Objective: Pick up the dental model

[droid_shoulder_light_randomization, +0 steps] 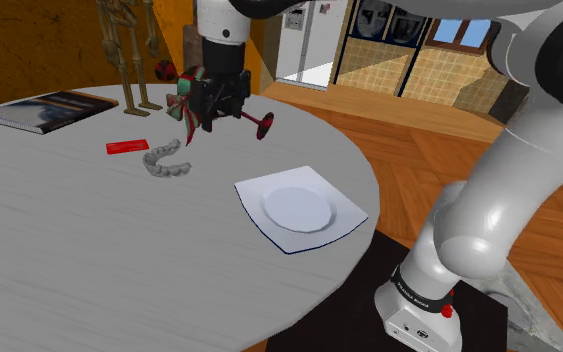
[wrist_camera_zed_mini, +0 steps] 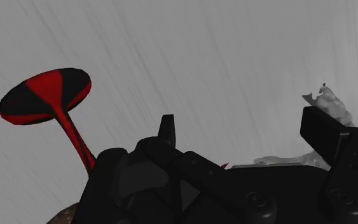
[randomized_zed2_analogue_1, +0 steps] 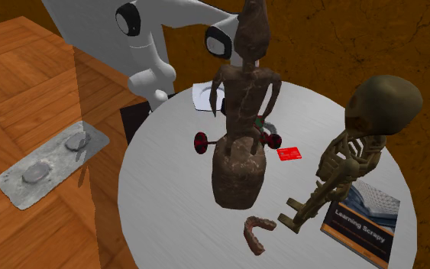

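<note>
Round grey tabletop (droid_shoulder_light_randomization: 79, 260) over a wooden floor (droid_shoulder_light_randomization: 439, 150) — the white arm (droid_shoulder_light_randomization: 221, 18) reaches down, hand (droid_shoulder_light_randomization: 207, 118) hanging near the grey dental model (droid_shoulder_light_randomization: 167, 161) — fingers apart, clasping nothing.

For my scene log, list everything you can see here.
table: one, grey, before the arm
dental model: one, grey, beside the card
card: one, red, on the table
plate: one, white, near the arm's base
book: one, dark, table's far edge
skeleton figure: one, tan, by the book
statue: one, brown, mid-table
dumbbell: one, red-black, behind the gripper
curved piece: one, reddish-brown, by skeleton's feet
blister pack: one, grey, on the floor
arm: one, white, over the table
gripper: one, black, open, by the dental model
</note>
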`<move>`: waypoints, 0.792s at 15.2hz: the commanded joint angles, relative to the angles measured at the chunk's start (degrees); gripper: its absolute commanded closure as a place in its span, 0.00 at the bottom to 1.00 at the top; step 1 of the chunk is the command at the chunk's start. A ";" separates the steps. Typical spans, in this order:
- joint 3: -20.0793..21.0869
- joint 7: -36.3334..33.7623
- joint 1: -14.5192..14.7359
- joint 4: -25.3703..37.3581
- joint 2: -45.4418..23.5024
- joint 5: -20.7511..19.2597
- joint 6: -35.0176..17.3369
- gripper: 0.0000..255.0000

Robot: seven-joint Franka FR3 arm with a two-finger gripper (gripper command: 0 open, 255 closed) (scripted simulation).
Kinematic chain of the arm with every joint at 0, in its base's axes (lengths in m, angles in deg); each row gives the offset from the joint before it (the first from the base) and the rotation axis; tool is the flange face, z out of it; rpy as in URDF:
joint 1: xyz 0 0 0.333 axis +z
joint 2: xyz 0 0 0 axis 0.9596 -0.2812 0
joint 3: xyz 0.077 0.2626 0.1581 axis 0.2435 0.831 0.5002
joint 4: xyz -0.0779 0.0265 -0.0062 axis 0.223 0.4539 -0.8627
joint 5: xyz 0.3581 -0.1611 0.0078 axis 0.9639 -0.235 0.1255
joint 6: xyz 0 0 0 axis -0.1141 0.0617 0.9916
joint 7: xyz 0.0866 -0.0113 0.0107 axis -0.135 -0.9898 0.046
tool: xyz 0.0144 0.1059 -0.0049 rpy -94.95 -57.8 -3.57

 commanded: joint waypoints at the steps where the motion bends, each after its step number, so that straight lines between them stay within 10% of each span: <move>1: 1.44 -1.12 1.06 3.61 -4.72 -1.04 0.56 0.00; 12: 5.47 -4.98 8.11 23.68 -24.54 -7.42 5.22 0.00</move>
